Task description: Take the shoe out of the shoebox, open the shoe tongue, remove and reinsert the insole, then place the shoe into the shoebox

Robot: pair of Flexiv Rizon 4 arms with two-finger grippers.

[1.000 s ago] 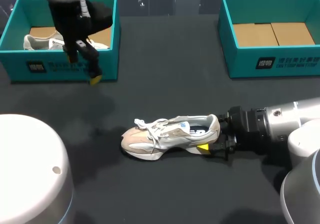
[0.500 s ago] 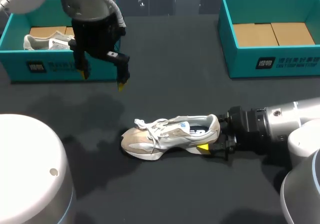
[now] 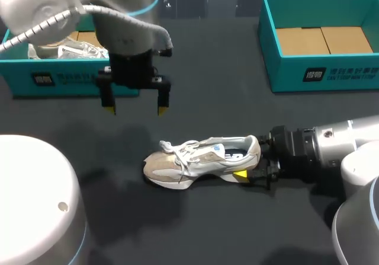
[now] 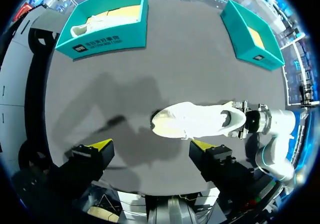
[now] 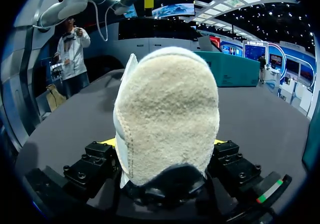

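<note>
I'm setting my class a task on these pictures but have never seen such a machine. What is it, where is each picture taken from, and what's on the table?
It is a robot with two arms at a dark table. One picture looks down from above and behind it; the two round ones come from cameras on its wrists. A pale shoe lies on the table, its heel gripped by the right end effector. The left end effector hovers open, holding nothing. At the back, the left shoebox holds another shoe; the right shoebox holds none.
</note>
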